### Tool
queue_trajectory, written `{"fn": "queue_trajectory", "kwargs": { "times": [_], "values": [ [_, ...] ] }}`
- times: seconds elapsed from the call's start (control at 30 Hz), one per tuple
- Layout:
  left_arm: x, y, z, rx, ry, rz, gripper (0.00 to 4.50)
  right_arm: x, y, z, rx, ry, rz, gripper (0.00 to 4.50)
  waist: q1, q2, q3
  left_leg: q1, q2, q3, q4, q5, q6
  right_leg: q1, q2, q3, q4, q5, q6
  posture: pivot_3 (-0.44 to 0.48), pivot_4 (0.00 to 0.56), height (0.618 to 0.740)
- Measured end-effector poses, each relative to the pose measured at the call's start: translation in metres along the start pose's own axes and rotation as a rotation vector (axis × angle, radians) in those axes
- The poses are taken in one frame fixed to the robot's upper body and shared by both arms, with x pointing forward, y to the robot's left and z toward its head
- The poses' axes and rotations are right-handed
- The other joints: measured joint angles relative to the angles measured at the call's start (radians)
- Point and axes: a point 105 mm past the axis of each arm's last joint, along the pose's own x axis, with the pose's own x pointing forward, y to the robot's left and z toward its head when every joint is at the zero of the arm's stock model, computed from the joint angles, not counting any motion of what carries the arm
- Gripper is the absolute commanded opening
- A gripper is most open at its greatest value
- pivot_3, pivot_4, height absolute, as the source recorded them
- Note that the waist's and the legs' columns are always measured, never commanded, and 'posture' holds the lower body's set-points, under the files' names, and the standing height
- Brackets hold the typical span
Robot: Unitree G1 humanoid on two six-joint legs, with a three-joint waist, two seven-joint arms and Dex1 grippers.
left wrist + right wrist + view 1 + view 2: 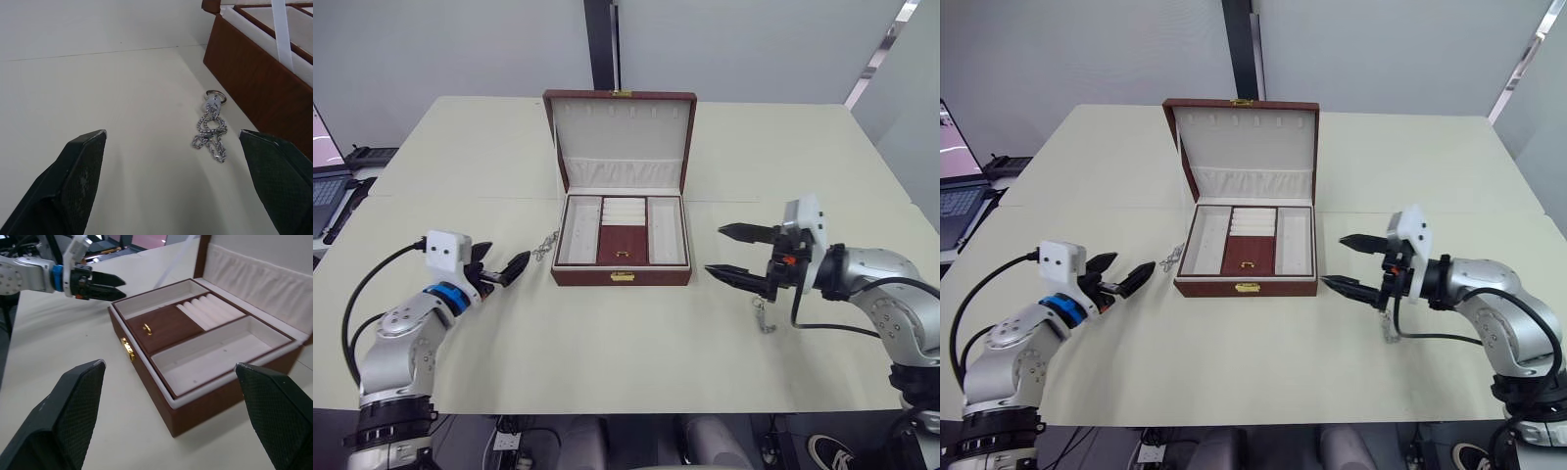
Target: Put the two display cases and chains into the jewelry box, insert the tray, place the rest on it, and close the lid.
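Observation:
The jewelry box stands at the table's middle, its lid raised upright. The tray sits inside it, brown flap and gold knob up, compartments bare. One silver chain lies on the table just left of the box. My left gripper hovers open a short way left of that chain, pointing at it. Another chain lies beneath my right wrist. Right of the box, my right gripper is open and empty, facing the box's side. The display cases are out of view.
The cream table has open room in front of the box and behind it. A laptop and a black device sit beyond the table's left edge.

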Motion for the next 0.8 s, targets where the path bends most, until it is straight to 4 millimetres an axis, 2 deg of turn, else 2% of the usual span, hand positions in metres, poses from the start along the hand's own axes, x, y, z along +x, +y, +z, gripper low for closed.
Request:
{"fn": "queue_trajectory", "kwargs": {
  "times": [0.1, 0.5, 0.8],
  "values": [
    [0.008, -0.001, -0.002, 0.034, 0.009, 0.012, 4.5, 0.006, 0.005, 0.012, -0.023, -0.016, 0.025, 4.48, 0.003, -0.001, 0.0, 0.0, 0.0, 0.0, 0.0, 0.0, 0.0, 0.0, 0.0, 0.0, 0.0, 0.0, 0.0, 0.0, 0.15, 0.74],
    [0.048, -0.009, -0.005, 0.093, 0.027, -0.027, 4.5, 0.014, 0.01, 0.011, -0.022, -0.002, 0.047, 4.48, 0.017, -0.001, 0.0, -0.001, 0.0, 0.0, 0.0, 0.0, 0.0, 0.0, 0.0, 0.0, 0.0, 0.0, 0.0, 0.0, 0.15, 0.74],
    [0.055, -0.01, -0.006, 0.112, 0.029, -0.053, 4.5, 0.015, 0.01, 0.01, -0.026, -0.012, 0.02, 4.48, 0.018, -0.001, 0.0, 0.0, 0.0, 0.0, 0.001, 0.0, 0.0, 0.0, 0.0, -0.001, 0.0, 0.0, 0.0, 0.0, 0.15, 0.74]
  ]
}}
